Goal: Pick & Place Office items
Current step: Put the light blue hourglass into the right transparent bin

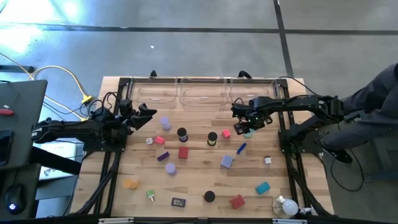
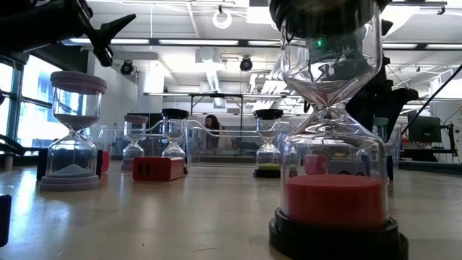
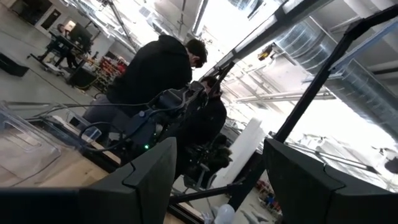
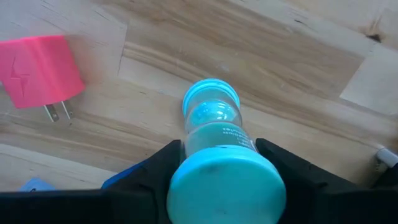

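Teal sand timer (image 4: pixel 214 146) is light, hard and smooth, its glass waist fragile, so the round end caps are likely the safest hold. It stands on the table (image 1: pixel 199 186) near the pink plug block (image 4: pixel 37 68), between the right gripper (image 4: pixel 217 165) fingers, which sit against its upper cap, closing. The left gripper (image 3: pixel 217 180) hangs apart, raised.

Lightning-bolt sign on pink plug block (image 4: pixel 38 68); print on teal hourglass (image 4: pixel 214 137) unreadable.
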Controlling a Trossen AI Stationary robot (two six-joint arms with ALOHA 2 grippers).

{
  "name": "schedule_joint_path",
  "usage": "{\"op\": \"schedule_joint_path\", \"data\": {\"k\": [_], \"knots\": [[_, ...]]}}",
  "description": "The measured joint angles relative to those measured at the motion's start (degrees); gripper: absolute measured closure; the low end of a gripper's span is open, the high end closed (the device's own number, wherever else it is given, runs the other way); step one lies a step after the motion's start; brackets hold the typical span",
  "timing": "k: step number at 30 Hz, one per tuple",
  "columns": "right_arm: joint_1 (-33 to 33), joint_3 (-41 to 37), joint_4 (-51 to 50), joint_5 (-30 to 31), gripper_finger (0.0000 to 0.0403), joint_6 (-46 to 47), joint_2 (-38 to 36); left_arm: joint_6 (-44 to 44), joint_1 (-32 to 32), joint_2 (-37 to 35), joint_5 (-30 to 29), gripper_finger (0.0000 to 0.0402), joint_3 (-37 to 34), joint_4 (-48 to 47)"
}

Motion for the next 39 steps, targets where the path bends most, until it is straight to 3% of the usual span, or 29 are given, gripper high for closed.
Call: {"op": "schedule_joint_path", "data": {"k": [10,14,22,32,39], "knots": [[0.04,0.06,-0.39,-2.79,0.0222,-0.12,-0.72,-0.59,3.36,0.00,3.18,0.0167,0.00,0.02],[0.81,2.31,-4.91,-3.28,0.0224,-0.26,-1.14,-0.99,4.82,0.00,3.76,0.0167,0.00,0.04],[2.40,13.10,-17.11,-2.28,0.0223,-1.51,-1.22,-2.71,8.58,0.00,6.44,0.0167,0.00,1.18],[1.52,30.10,-29.24,3.63,0.0223,-1.53,-1.22,-8.37,14.81,0.02,15.64,0.0167,0.00,2.62],[-2.72,37.94,-30.05,4.15,0.0224,-4.08,-1.20,-10.58,19.07,0.00,19.81,0.0167,0.00,4.50]]}}
